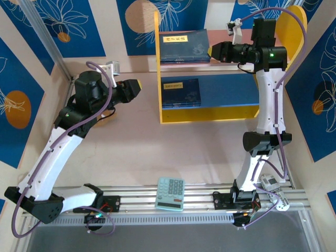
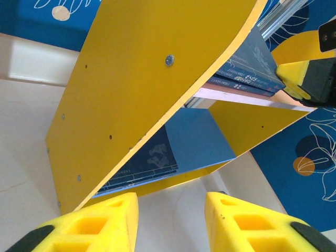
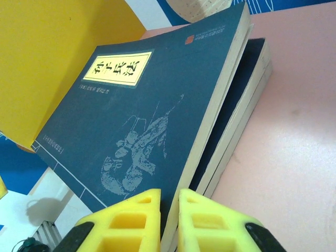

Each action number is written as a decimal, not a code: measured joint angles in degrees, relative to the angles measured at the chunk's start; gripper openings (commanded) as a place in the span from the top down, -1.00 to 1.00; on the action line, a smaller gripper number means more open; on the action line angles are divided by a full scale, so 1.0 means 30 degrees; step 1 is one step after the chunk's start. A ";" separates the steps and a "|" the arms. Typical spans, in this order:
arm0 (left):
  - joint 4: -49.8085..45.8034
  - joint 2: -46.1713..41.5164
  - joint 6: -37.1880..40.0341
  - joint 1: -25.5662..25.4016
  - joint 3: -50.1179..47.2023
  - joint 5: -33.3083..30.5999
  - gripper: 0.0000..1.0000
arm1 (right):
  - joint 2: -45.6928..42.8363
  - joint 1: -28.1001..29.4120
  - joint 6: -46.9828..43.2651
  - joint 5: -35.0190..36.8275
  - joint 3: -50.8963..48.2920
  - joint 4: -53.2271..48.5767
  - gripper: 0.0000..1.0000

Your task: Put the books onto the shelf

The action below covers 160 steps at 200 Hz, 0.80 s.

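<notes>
shelf (image 1: pixel 157 68): stands at the far side of the tabletop (image 1: pixel 131 152); yellow side panels, pink top board (image 1: pixel 227 38), blue lower board (image 1: pixel 231 92)
books on the pink board: a stack (image 1: pixel 185 46) of dark navy books lies at the left end, up against the yellow panel; the yellow title label faces up
top book (image 3: pixel 157 115): its right edge is raised off the two books under it (image 3: pixel 247 100), so it lies tilted; pale page edges show along its side
lower book (image 1: pixel 180 93): flat on the blue board, at the left end, label up; in the left wrist view it shows under the slanting yellow panel (image 2: pixel 147 163)
right claw (image 1: pixel 212 51): reaches over the pink board from the right; its yellow fingers (image 3: pixel 142 220) are drawn close together, clenched on the right edge of the top book, which runs into the slit between them; the left wrist view has it (image 2: pixel 302 79) at the edge of the stack
left claw (image 1: pixel 135 88): hovers just left of the shelf, apart from it; released, the fingers (image 2: pixel 105 226) spread with nothing between them
calculator (image 1: pixel 170 193): mint green, at the near edge between the two arm bases
</notes>
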 measured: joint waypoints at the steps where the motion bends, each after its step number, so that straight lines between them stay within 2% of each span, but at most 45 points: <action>1: 0.0000 0.0000 0.0000 0.0000 0.0000 0.0000 0.22 | -0.0007 0.0000 0.0000 0.0000 0.0000 -0.0015 0.71; 86: 0.0000 0.0000 0.0000 -0.0080 0.0000 -0.0007 0.22 | -0.0102 0.0022 0.1035 -0.0029 -0.0262 0.0182 0.68; 160: 0.0000 0.0000 0.0000 -0.0095 0.0000 -0.0007 0.22 | -0.1180 0.0255 0.2798 0.0452 -0.2266 0.1690 0.70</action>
